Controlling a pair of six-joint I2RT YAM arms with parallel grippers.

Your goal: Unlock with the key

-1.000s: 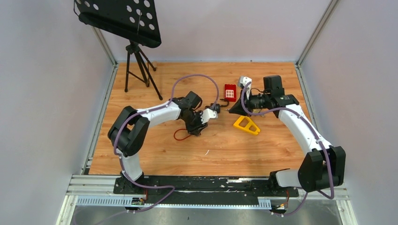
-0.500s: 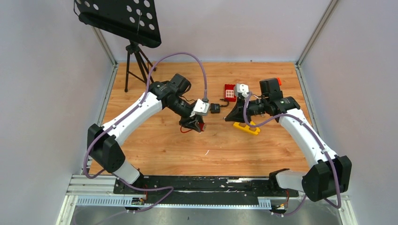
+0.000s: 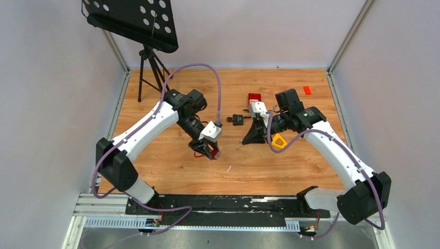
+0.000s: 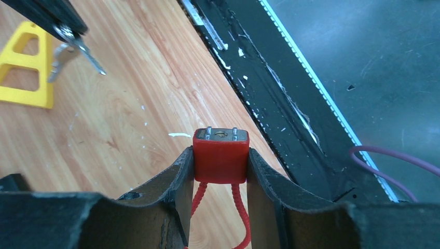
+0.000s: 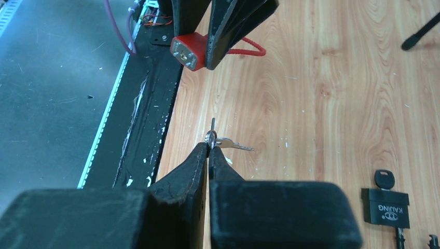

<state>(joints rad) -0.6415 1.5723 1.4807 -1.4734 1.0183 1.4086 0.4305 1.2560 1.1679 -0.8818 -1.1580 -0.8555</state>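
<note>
left gripper (image 3: 210, 151): clamped on red padlock (image 4: 220, 155), keyhole end out | right gripper (image 5: 208, 151): pinching keys (image 5: 232, 144) | keys clear of padlock

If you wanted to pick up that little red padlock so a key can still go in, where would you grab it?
Probably by the two flat sides of the red padlock, coming from its cord loop end. The left gripper holds it that way: fingers on opposite sides, loop trailing back between them, and the metal keyhole face pointing outward, uncovered.
</note>
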